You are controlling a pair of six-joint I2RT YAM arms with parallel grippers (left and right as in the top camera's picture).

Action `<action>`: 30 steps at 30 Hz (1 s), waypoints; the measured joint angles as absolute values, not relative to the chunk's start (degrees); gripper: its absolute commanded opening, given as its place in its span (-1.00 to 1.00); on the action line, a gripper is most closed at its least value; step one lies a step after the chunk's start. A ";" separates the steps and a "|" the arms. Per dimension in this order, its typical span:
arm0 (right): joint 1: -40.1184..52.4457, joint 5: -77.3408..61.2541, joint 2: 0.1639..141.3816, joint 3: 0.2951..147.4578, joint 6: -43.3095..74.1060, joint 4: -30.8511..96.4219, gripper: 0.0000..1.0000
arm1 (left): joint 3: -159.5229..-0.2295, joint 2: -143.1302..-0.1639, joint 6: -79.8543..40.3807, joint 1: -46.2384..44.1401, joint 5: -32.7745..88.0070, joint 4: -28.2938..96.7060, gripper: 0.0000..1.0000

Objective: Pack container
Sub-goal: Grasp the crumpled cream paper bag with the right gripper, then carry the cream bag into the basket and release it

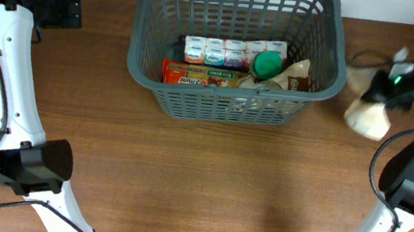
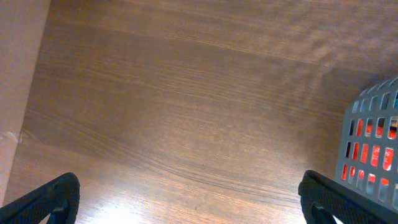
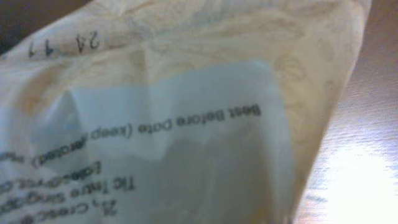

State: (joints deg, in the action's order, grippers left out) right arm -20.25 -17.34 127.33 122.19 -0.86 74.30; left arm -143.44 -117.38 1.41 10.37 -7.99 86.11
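1. The wooden tabletop [image 1: 205, 188] carried the container.
2. The container [image 1: 192, 104], a dark grey lattice basket, stood upright on the tabletop at the far middle.
3. A pale bag [image 1: 369, 117] was held up outside the container, just off its right wall. In the right wrist view it filled the frame, showing a white label with "Best Before Date" printed on it.
4. The right pincer [image 1: 384, 90] was over that bag, right of the container. It was gripping the bag.
5. The left pincer [image 2: 189, 190] was well left of the container, above bare wood, with its fingers spread wide and holding nothing.
6. Inside the container, an orange packet [image 1: 200, 75] lay along the near wall.
7. A row of small white cartons [image 1: 231, 53] sat behind that packet.
8. A beige pouch [image 1: 296, 76] leaned in the container's right end.
9. A green lid [image 1: 267, 64] sat between the cartons and the pouch.
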 measured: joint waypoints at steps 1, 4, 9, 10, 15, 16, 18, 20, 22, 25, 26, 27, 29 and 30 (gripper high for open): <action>-20.21 -17.76 127.13 125.43 -0.75 75.55 -0.92 | -143.44 -117.38 1.41 10.37 -8.01 86.11 0.98; -19.66 -19.29 125.78 138.89 -0.49 79.55 -0.92 | -143.44 -117.38 1.41 10.37 -7.99 86.11 0.98; -15.49 -24.18 120.75 158.21 -2.17 81.43 -0.92 | -143.44 -117.38 1.41 10.37 -7.99 86.13 0.98; -14.02 -25.43 119.74 160.73 -2.83 81.43 -0.92 | -143.46 -117.38 1.41 10.37 -7.99 86.11 0.98; -1.21 -30.15 117.08 168.22 -10.96 81.47 -0.92 | -143.46 -117.38 1.41 10.37 -7.99 86.13 0.98; 1.74 -30.41 117.16 168.20 -14.20 81.52 -0.92 | -143.44 -117.38 1.41 10.37 -7.99 86.11 0.98; 6.76 -30.81 117.73 167.37 -19.03 81.49 -0.92 | -143.44 -117.38 1.41 10.37 -7.99 86.11 0.98; 12.69 -31.18 119.07 165.99 -26.00 81.52 -0.92 | -143.44 -117.38 1.41 10.37 -7.99 86.11 0.98; 17.15 -31.18 120.68 164.31 -31.94 81.38 -0.92 | -143.46 -117.38 1.41 10.37 -7.99 86.11 0.98; 22.28 -31.42 123.76 159.85 -38.30 79.18 -0.92 | -143.44 -117.38 1.41 10.37 -7.99 86.11 0.98; 23.27 -31.66 124.81 158.08 -39.51 77.97 -0.92 | -143.44 -117.38 1.41 10.37 -7.99 86.11 0.98; 23.88 -31.70 125.54 156.88 -40.21 77.34 -0.92 | -143.46 -117.38 1.41 10.37 -7.99 86.13 0.98; 25.39 -32.03 127.85 153.01 -41.50 75.05 -0.92 | -143.44 -117.38 1.41 10.37 -7.97 86.13 0.98; 25.89 -32.03 128.86 151.50 -41.82 74.32 -0.92 | -143.44 -117.38 1.41 10.37 -7.99 86.11 0.98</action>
